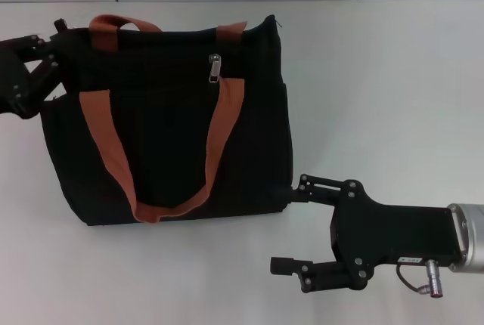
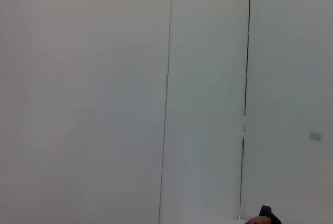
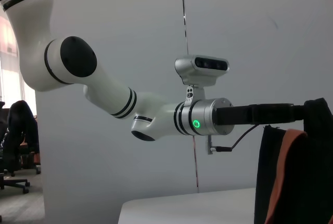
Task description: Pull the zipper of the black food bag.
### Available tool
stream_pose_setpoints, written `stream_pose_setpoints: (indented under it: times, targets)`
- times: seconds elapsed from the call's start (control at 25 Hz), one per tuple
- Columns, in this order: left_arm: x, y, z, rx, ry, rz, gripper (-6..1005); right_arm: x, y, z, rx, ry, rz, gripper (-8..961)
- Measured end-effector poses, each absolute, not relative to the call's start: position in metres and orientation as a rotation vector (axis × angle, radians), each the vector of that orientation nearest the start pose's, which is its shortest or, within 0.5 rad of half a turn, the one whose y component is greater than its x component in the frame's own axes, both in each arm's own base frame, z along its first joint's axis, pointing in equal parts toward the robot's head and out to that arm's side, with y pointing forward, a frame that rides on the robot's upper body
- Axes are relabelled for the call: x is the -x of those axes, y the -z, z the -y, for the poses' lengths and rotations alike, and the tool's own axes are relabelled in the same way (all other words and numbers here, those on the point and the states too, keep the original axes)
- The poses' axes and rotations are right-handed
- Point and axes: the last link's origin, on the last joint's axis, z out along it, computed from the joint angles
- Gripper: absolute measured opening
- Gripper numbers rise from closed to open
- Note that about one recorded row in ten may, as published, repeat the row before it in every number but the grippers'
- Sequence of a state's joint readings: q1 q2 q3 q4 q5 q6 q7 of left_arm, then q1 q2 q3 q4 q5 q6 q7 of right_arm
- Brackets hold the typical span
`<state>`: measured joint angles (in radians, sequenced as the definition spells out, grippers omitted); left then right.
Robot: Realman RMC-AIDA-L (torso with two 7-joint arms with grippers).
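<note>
The black food bag (image 1: 170,125) stands upright on the white table, its rust-orange handles (image 1: 102,132) spread over its front. The silver zipper pull (image 1: 215,69) sits near the bag's top edge, right of centre. My left gripper (image 1: 53,49) is at the bag's upper left corner and appears shut on the fabric there. In the right wrist view the left gripper (image 3: 299,112) meets the bag's top edge (image 3: 315,130). My right gripper (image 1: 292,225) is open and empty, just off the bag's lower right corner, well below the zipper pull.
The white table (image 1: 378,75) stretches right of the bag, with a pale wall behind it. The left wrist view shows only wall panels. The right wrist view shows my left arm (image 3: 156,117) and an office chair (image 3: 18,146) far off.
</note>
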<state>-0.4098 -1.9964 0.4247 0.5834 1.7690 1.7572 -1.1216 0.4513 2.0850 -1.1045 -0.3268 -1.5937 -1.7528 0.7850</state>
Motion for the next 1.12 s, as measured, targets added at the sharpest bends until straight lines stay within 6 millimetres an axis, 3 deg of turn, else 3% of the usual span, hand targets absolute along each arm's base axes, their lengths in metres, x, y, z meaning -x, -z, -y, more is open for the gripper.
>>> stream_pose_setpoints:
  times: [0.2,0.36,0.4,0.6,0.72,0.96,1.0,1.12]
  targets:
    - [0.303,-0.087,-0.298,2.387,0.994,0.448,250,-0.242,0.061,-0.245,2.861,-1.167,-0.103,814]
    - [0.308,-0.1,-0.297,2.397,0.96,0.481,327,-0.241,0.061,-0.246,2.862,-1.169,-0.098,814]
    - [0.31,-0.116,-0.297,2.416,0.912,0.505,346,-0.241,0.061,-0.246,2.862,-1.168,-0.098,814]
    - [0.311,-0.14,-0.299,2.455,0.805,0.571,442,-0.239,0.063,-0.25,2.864,-1.149,-0.09,814]
    - [0.311,-0.151,-0.296,2.418,0.842,0.583,522,-0.24,0.063,-0.253,2.858,-1.131,-0.095,814]
    - [0.29,-0.143,-0.281,2.426,1.102,0.429,746,-0.238,0.065,-0.257,2.857,-1.119,-0.09,815]
    - [0.281,-0.127,-0.277,2.463,1.158,0.325,775,-0.236,0.066,-0.258,2.86,-1.121,-0.088,815]
    - [0.275,-0.108,-0.274,2.521,1.155,0.256,832,-0.236,0.066,-0.258,2.861,-1.12,-0.087,815]
